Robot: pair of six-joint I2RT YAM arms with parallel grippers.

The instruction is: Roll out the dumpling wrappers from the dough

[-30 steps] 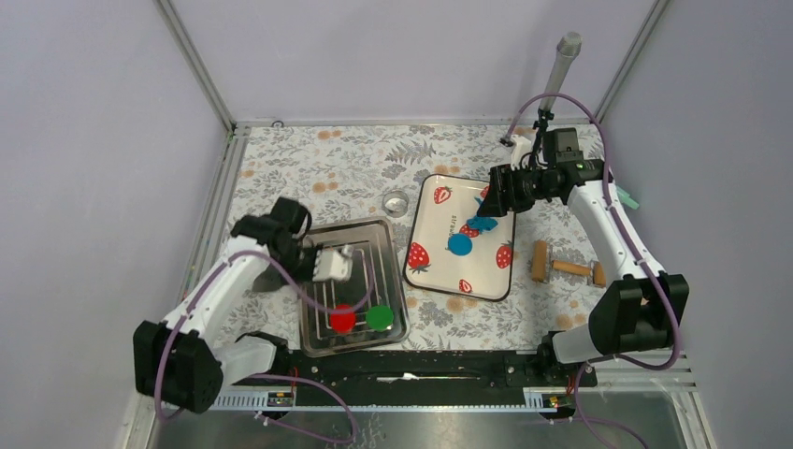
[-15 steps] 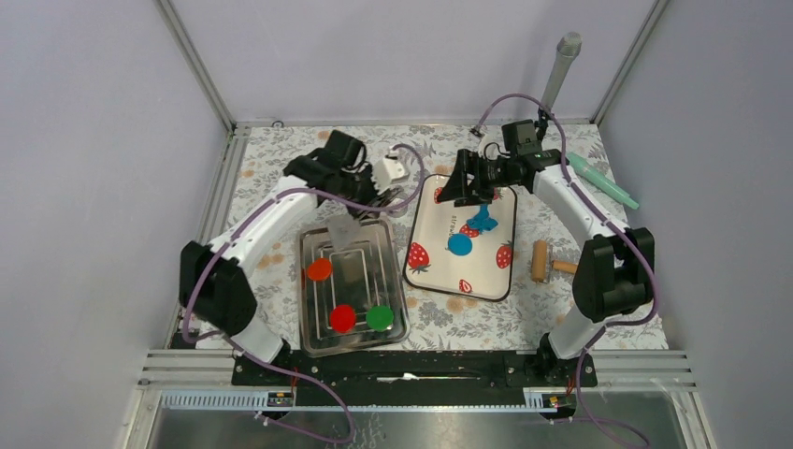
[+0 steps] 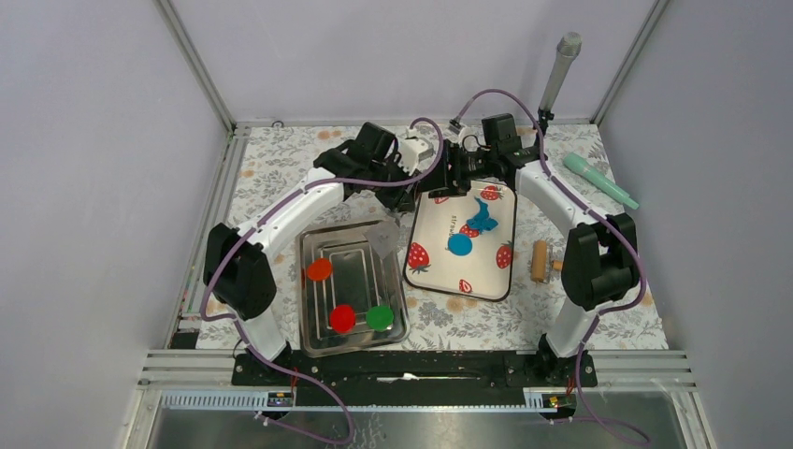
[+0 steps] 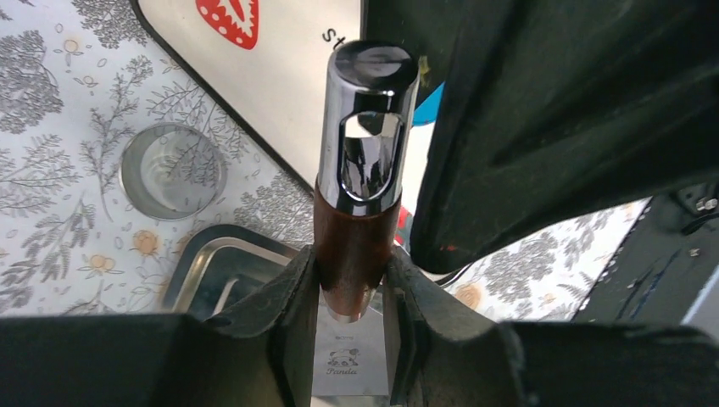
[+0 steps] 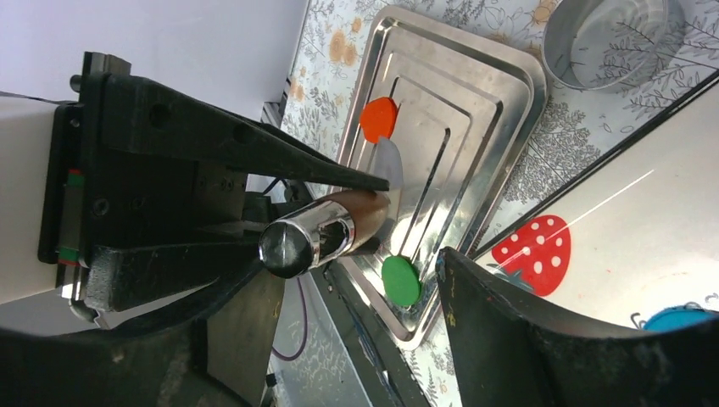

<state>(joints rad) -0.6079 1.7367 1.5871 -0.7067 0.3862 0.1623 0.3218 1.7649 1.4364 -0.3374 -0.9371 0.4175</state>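
Observation:
The dough is a ragged bright-blue blob (image 3: pixel 482 219) with a round blue piece (image 3: pixel 459 244) beside it on the strawberry tray (image 3: pixel 428 213); a blue edge (image 5: pixel 682 319) also shows in the right wrist view. My left gripper (image 3: pixel 402 175) (image 4: pixel 350 273) is shut on the wooden handle of a scraper (image 4: pixel 358 242), whose steel blade (image 3: pixel 383 239) hangs over the metal tray. My right gripper (image 3: pixel 441 180) (image 5: pixel 348 264) faces it, open, and the handle's chrome end (image 5: pixel 298 242) lies between its fingers, close to the left one.
A steel tray (image 3: pixel 323 238) holds an orange disc (image 3: pixel 320 269), a red disc (image 3: pixel 342 318) and a green disc (image 3: pixel 379 317). A metal ring cutter (image 4: pixel 172 170) sits on the flowered cloth. A small rolling pin (image 3: pixel 540 261) and a green tool (image 3: pixel 598 180) lie to the right.
Both arms swung toward the back middle and met. The left one carried the scraper up from over the steel tray; the right one left the dough and closed in on the handle's end.

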